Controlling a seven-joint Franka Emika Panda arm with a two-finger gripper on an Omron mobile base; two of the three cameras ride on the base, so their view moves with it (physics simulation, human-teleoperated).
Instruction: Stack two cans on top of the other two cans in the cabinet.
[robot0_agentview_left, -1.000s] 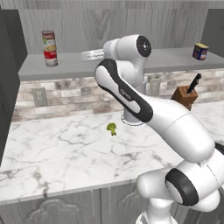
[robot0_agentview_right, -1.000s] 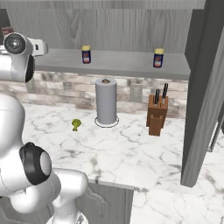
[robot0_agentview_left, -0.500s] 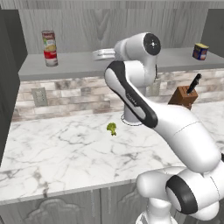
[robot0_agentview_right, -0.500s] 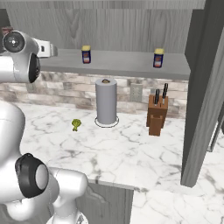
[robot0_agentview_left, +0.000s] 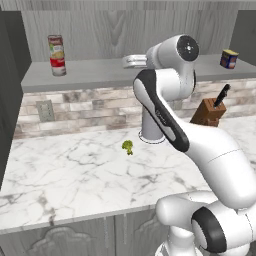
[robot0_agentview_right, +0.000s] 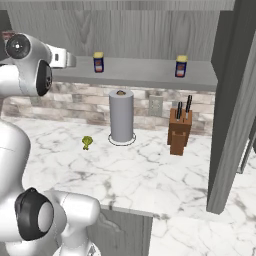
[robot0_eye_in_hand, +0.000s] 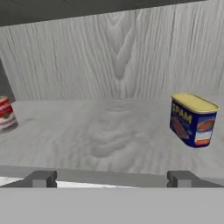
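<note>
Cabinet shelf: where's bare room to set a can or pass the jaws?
On the shelf, the open stretch between the stacked red cans at the left end and the middle blue tin; another between both blue tins, the far one. No crowded spot.

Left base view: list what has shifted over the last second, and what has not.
The arm's upper joint swung right along the shelf edge, and the gripper now points into the cabinet, open, holding nothing. The stacked red cans, both blue cans, the paper-towel roll, the knife block and the small green item stayed put.
</note>
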